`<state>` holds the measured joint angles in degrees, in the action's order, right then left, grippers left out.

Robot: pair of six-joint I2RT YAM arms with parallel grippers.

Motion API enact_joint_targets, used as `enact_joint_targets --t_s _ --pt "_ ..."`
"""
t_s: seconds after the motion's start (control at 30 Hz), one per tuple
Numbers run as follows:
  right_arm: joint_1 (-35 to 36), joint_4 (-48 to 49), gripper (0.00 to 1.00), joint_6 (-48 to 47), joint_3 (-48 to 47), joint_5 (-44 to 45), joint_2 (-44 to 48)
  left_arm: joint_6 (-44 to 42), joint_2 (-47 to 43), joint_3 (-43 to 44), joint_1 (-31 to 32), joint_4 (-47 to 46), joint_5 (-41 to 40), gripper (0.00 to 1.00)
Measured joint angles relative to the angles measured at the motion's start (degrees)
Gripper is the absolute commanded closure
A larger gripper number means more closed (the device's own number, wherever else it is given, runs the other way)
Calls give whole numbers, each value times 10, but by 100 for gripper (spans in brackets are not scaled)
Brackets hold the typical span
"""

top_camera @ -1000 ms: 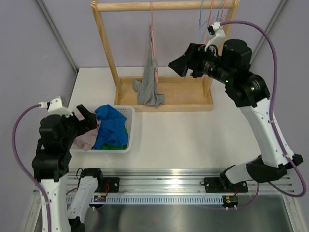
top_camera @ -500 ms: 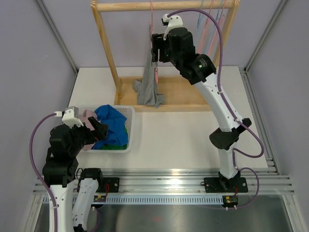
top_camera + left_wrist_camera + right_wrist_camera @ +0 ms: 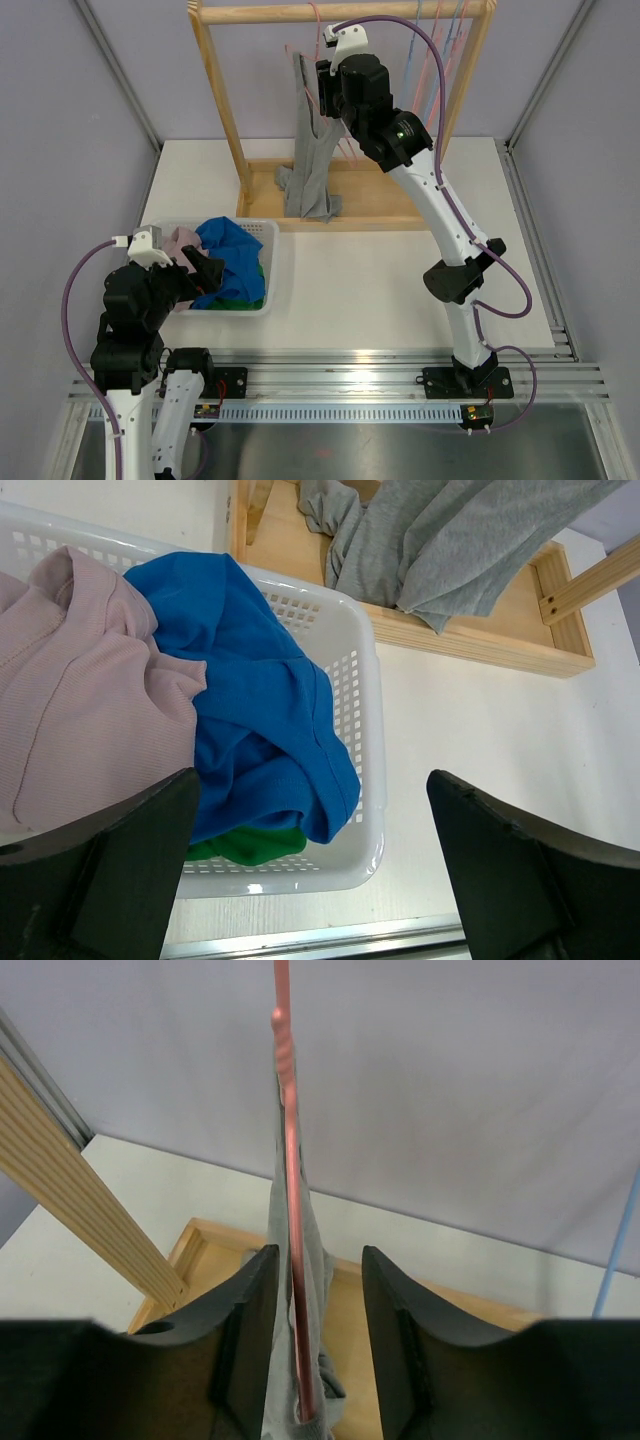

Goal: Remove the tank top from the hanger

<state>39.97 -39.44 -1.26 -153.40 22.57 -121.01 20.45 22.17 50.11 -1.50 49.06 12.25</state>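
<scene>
Soft cloth, bare wood, smooth plastic.
The grey jersey tank top (image 3: 305,170) looks matt and soft on a glossy pink hanger (image 3: 290,1210). The pale wooden rack (image 3: 250,13) is matt and grainy, and the white perforated plastic basket (image 3: 350,680), faintly shiny, holds ribbed pink cloth (image 3: 70,680).

Robotics lab test cell, plain lilac wall panels (image 3: 50,150), aluminium mounting rail (image 3: 340,382), white tabletop (image 3: 380,280)

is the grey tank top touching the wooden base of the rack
Touching: left wrist view shows the grey tank top bunched on the rack's wooden base.
</scene>
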Motion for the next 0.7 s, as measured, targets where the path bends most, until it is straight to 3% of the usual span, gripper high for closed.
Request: enact_joint_targets --t_s 0.1,0.33,0.4,0.5,0.53,0.63,0.7 --pt "0 11 64 -7 -5 0 -2 1 0 0 0 -3 1 1" --pt "0 16 67 -11 -12 0 -14 2 0 0 0 -8 4 1" --pt "0 16 81 -12 -12 -2 -17 2 0 -1 0 -8 5 1" --pt "0 15 83 -11 -12 -4 -19 2 0 -1 0 -8 5 1" --pt "0 16 91 -11 -12 -6 -19 2 0 -1 0 -8 6 1" --pt "0 19 100 -12 -12 -8 -19 3 0 -1 1 -8 7 1" --pt "0 19 100 -12 -12 -9 -19 4 0 -1 1 -8 8 1"
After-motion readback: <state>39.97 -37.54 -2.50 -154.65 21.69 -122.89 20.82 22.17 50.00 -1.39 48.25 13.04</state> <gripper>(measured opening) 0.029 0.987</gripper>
